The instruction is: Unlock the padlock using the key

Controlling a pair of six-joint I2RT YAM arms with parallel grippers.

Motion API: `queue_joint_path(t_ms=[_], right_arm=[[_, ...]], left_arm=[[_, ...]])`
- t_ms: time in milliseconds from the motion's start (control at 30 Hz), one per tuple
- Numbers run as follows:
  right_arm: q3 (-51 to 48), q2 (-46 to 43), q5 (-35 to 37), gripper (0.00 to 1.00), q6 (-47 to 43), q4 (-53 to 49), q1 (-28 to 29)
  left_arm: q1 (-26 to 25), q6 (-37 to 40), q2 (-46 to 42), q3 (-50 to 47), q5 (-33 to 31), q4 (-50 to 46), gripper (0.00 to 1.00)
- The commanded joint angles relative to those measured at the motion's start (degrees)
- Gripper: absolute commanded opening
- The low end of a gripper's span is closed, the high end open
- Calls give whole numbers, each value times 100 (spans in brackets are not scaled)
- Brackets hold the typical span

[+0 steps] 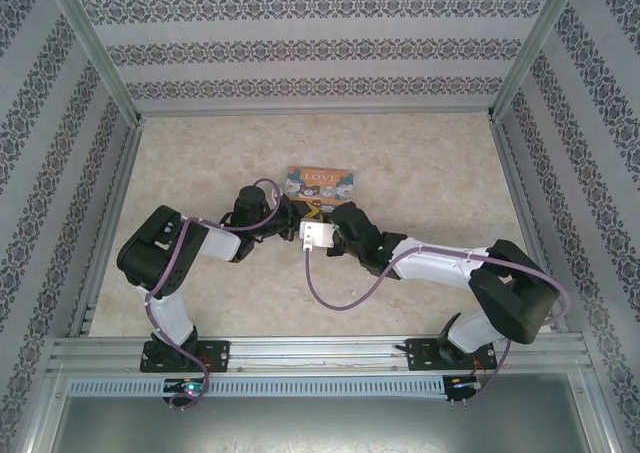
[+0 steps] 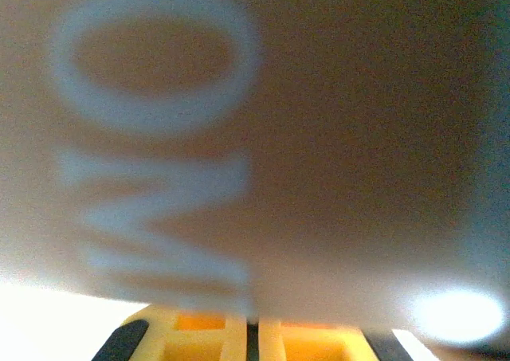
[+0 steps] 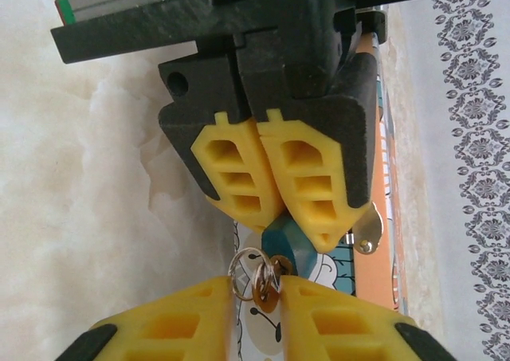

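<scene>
Tiny blue-teal padlock (image 3: 285, 248) was held up in front of the near edge of the rectangular orange-and-blue tin (image 3: 382, 273), in the middle of the pale marbled table (image 3: 96, 217).

The left gripper (image 3: 293, 219) was closed, its yellow fingertips pinching the padlock's upper part. The exposed end of the body pointed toward the right gripper (image 3: 256, 307). The long axis seemed to run diagonally between the two grippers, but the shackle end was hidden. A small brass key (image 3: 268, 296) on a thin silvery ring (image 3: 245, 267) hung in the narrow gap between the right gripper's pads; whether they clamped it could not be told.
</scene>
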Motion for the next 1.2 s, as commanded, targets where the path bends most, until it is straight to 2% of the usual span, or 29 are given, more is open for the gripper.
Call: queue_joint_path(t_ms=[0,533,767,967,1167], right_arm=[[115,73,-3,19,156,137,-36],[151,204,71,12,441,328,-38],[151,209,98,2,684,381,-40],[135,187,129,0,1279,551,-37],[73,218,242,0,2340,988,-21]], left_arm=[[-116,-67,-70,120,2,383,4],[-136,-86,-8,120,7,428,4],[-136,-139,50,94,9,535,4],[-136,-146,62,102,-2,539,4],[-143,-139,89,102,-3,536,4]])
